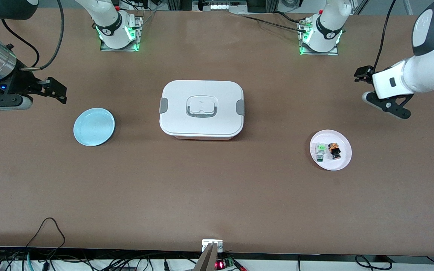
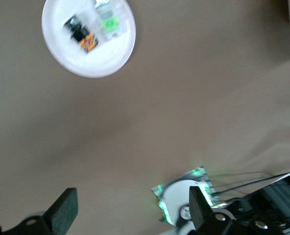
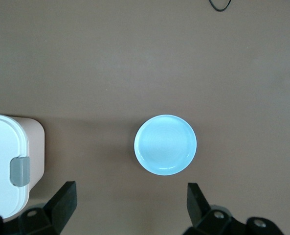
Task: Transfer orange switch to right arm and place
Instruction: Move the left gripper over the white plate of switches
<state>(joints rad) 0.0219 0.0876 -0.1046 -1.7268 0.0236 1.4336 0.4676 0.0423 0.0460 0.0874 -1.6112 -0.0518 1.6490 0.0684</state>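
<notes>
On a white plate [image 1: 343, 160] near the tabletop's left-arm end: orange switch [image 1: 334, 150], beside a white-and-green part [image 1: 319, 151]. Mid-table, a lidded white box [image 1: 201, 108]. Over opposite end edges, empty and spread wide: left gripper [image 1: 379, 90], right gripper [image 1: 53, 90].

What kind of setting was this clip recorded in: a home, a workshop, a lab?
Most likely a robotics lab bench: two arm bases bolted to a brown table, cables along its edge, and staged props: white lidded box, blue plate, white plate holding the orange switch.
</notes>
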